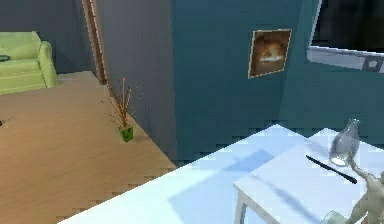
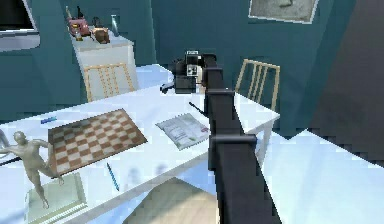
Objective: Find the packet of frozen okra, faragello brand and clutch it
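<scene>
Clutter on the white counter [image 2: 150, 158] crowds the arm side view. A chessboard [image 2: 98, 138] lies flat on the counter, and a pale statue [image 2: 33, 160] of a figure stands on a slab at the near corner. A blue pen [image 2: 113, 177] lies by the front edge. A printed sheet [image 2: 185, 129] rests toward the far end, with a dark pen [image 2: 197, 106] just past it. A pale wooden chair [image 2: 108, 80] stands behind the counter and a second chair [image 2: 258, 82] at its far end.

A white cabinet [image 2: 112, 55] behind the counter carries small things [image 2: 88, 30] too small to name. Whether one of them is the packet of frozen okra cannot be told.

The dark arm [image 2: 232, 150] crosses the counter's end and hides part of it. The hand [image 2: 178, 78] sits by the counter's far edge. Its state cannot be read, nor whether it holds anything.

In the forward view the counter [image 1: 290, 190] is cut off at the bottom right corner. It bears a clear glass bottle [image 1: 346, 142] and a black pen [image 1: 330, 168]. The statue [image 1: 372, 195] is cropped by the edge. Beyond the counter, a framed picture [image 1: 270, 52] hangs on the teal wall beside a dark screen that is cut off at the top. Reeds in a green pot [image 1: 124, 125] stand on the wooden floor, and a green sofa [image 1: 22, 60] sits far beyond.
</scene>
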Robot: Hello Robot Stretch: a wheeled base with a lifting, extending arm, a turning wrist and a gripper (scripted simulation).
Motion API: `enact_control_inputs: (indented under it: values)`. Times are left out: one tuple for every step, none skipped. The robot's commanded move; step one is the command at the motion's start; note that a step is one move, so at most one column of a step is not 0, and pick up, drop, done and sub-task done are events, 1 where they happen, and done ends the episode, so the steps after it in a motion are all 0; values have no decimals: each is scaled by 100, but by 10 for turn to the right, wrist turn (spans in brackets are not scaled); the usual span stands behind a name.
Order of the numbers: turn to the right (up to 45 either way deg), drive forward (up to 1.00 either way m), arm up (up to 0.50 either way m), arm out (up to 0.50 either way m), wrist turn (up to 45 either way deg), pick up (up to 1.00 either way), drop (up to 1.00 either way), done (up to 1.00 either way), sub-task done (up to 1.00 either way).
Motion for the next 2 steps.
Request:
enact_control_inputs:
  values:
    - [0, 0, -30, 0, 0, 0, 0, 0, 0]
    - [0, 0, 0, 0, 0, 100, 0, 0, 0]
